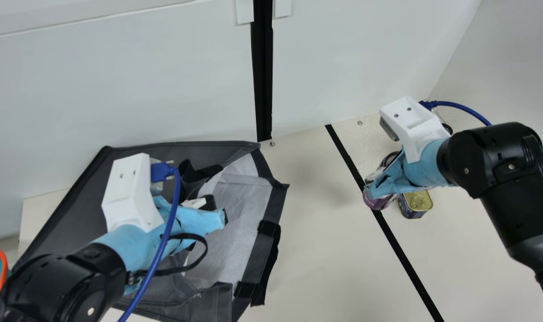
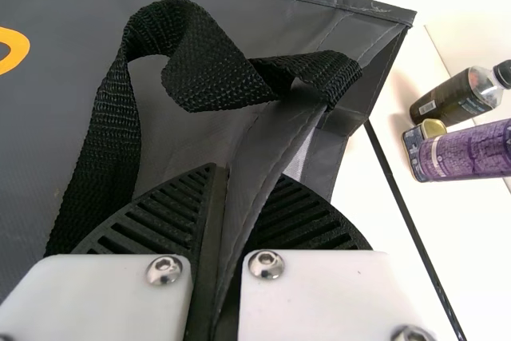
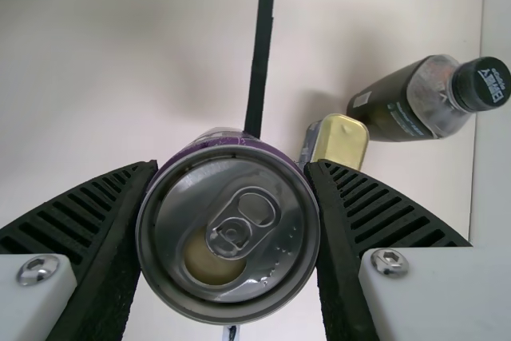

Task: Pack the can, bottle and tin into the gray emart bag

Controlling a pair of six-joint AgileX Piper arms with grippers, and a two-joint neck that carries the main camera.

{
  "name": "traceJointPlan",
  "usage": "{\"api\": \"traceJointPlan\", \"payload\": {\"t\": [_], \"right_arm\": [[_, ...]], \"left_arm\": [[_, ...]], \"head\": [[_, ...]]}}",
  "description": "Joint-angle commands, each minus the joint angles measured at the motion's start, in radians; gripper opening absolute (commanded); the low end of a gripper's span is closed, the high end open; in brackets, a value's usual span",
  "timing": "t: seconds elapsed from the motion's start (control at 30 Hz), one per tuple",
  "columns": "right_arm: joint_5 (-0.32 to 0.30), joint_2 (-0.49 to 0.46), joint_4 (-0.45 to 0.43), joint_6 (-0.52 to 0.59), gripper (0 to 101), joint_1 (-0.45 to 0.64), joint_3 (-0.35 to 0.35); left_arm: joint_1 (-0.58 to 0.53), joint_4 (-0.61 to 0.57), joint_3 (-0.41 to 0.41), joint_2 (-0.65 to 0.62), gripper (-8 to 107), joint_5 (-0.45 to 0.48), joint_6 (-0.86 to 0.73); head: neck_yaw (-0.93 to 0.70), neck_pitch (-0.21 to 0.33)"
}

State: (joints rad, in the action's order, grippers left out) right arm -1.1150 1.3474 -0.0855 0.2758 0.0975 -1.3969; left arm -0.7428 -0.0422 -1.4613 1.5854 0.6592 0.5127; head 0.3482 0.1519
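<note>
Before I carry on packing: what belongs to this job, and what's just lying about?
Job:
- gray bag, gripped by left hand
- purple can, gripped by right hand
- tin
- bottle

Lying about:
- orange-rimmed teal basket
- black strip on table

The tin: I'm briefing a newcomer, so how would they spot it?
Find the small tin on the cream table, right of the black strip in the main view. Its lid is squarish and gold with a pull ring; the purple can and black-capped bottle are round and taller.
</note>
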Motion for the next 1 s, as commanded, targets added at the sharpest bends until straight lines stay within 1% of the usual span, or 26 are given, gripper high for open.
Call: {"api": "traceJointPlan", "payload": {"t": [0.0, 0.77, 0.97], "right_arm": [[-0.003, -0.004, 0.004, 0.0, 0, -0.013, 0.003], [-0.043, -0.067, 0.015, -0.023, 0, -0.193, 0.049], [-0.048, -0.08, 0.042, -0.029, 0, -0.231, 0.059]], "left_arm": [[0.0, 0.0, 0.0, 0.0, 10, 0.0, 0.0], [0.0, 0.0, 0.0, 0.0, 10, 0.0, 0.0], [0.0, 0.0, 0.0, 0.0, 10, 0.0, 0.0]], "head": [[0.001, 0.023], [0.001, 0.023], [0.001, 0.023]]}}
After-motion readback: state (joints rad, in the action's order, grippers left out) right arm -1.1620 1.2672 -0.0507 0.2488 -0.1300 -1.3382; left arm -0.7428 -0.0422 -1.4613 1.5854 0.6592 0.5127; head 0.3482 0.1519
